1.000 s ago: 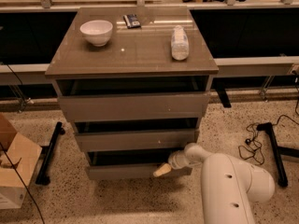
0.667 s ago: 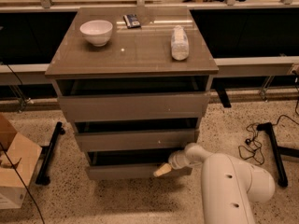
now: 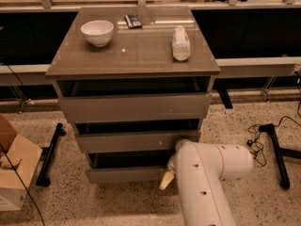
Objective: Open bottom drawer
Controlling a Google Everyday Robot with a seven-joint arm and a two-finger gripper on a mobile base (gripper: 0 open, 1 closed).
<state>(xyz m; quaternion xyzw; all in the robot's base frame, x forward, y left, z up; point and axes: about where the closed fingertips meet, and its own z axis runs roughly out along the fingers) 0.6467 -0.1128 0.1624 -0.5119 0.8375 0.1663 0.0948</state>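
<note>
The bottom drawer (image 3: 124,174) is the lowest and narrowest of three taupe-grey fronts in the cabinet. A dark gap shows above it, and its front stands slightly forward of the cabinet body. My gripper (image 3: 165,180) is at the drawer's right end, its cream tip at the front's lower edge. The white arm (image 3: 207,173) reaches in from the lower right and hides the rest of the gripper.
The cabinet top (image 3: 136,55) carries a white bowl (image 3: 97,32), a lying plastic bottle (image 3: 181,43) and a small dark packet (image 3: 133,20). A cardboard box (image 3: 11,168) sits on the floor at left. Black stand legs (image 3: 49,154) and cables (image 3: 277,145) lie on either side.
The gripper tip and the bottom drawer front sit a little lower in the view than before. The things on the cabinet top have not moved.
</note>
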